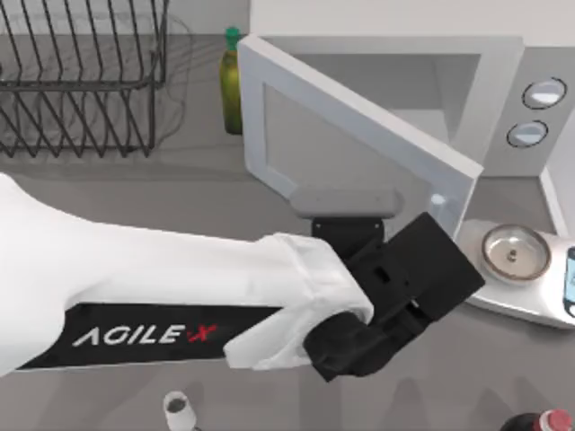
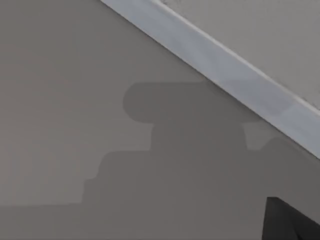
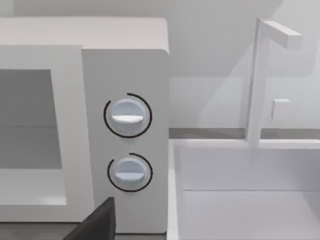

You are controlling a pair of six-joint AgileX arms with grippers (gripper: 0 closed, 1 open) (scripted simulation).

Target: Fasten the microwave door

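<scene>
The microwave door (image 1: 350,148) stands partly open, swung out from the white microwave body (image 1: 503,81) that sits in the upper right of the top view. Its hinge end lies toward the upper middle of that frame, near a green bottle (image 1: 232,85), and its free end angles down toward the right centre, with the dark cavity still showing behind it. So the job is not finished: the panel has a fair arc left to travel before it sits flush against the front with the two round knobs (image 1: 536,112).

The left arm (image 1: 153,296) reaches in from the left edge across the lower half of the top view, and its left gripper (image 1: 346,208) sits in front of the outer face of the door, about the middle of the frame. In the left wrist view the door's pale edge (image 2: 230,75) runs diagonally across, very close to the camera. I cannot tell whether its claw is wide or narrow.

A wire rack (image 1: 81,76) fills the upper left, and a kitchen scale (image 1: 517,260) rests at the right, just beside the door's free end. From the right wrist view the knobs (image 3: 127,116) are seen front on, beside a sink (image 3: 240,190).

What seems left is a steady push until the door meets the frame.
</scene>
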